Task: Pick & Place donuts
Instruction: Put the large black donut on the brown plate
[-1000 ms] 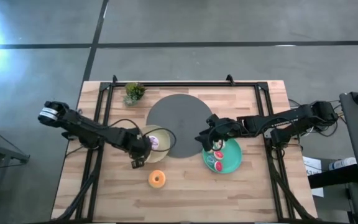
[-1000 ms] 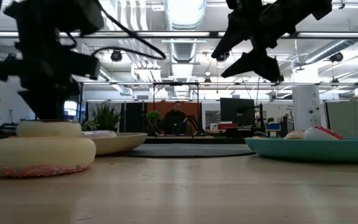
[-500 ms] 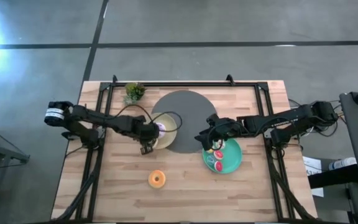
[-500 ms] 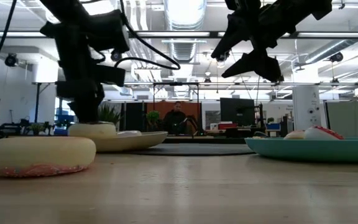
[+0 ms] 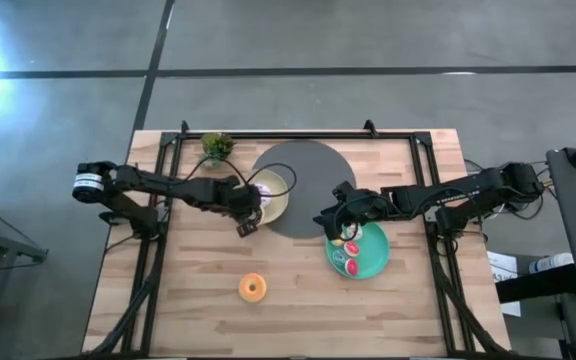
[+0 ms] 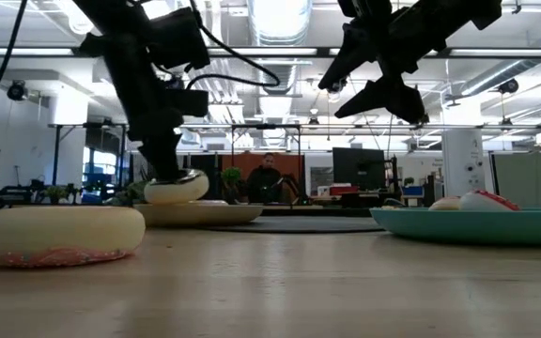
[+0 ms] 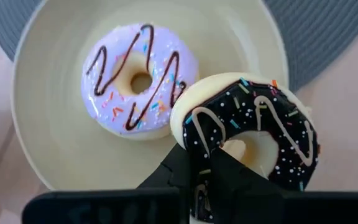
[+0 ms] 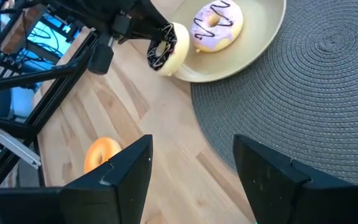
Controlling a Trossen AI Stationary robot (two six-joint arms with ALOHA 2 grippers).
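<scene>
My left gripper is shut on a chocolate-frosted donut at the near-left rim of the cream plate. A lavender donut with a brown zigzag lies flat in that plate. An orange-faced donut lies alone on the wood, frosting down. My right gripper hangs open above the far-left rim of the teal plate, which holds several donuts. My left gripper pinches the chocolate donut's ring wall on the side nearest the wrist, with one finger reaching to the hole and the other outside. The fingers come from above, slanting from the table's left. The donut is tilted over the plate's rim; whether it touches the plate, I cannot tell.
The cream plate rests partly on a large dark grey disc in the table's far middle. A small potted plant stands at the far left. Black frame rails run along both sides. Bare wood lies near the orange donut.
My left gripper has carried the chocolate donut toward the far edge and the right, rising a little, and the donut has tipped. The cream plate with the lavender donut has slid the same way, farther onto the grey disc.
</scene>
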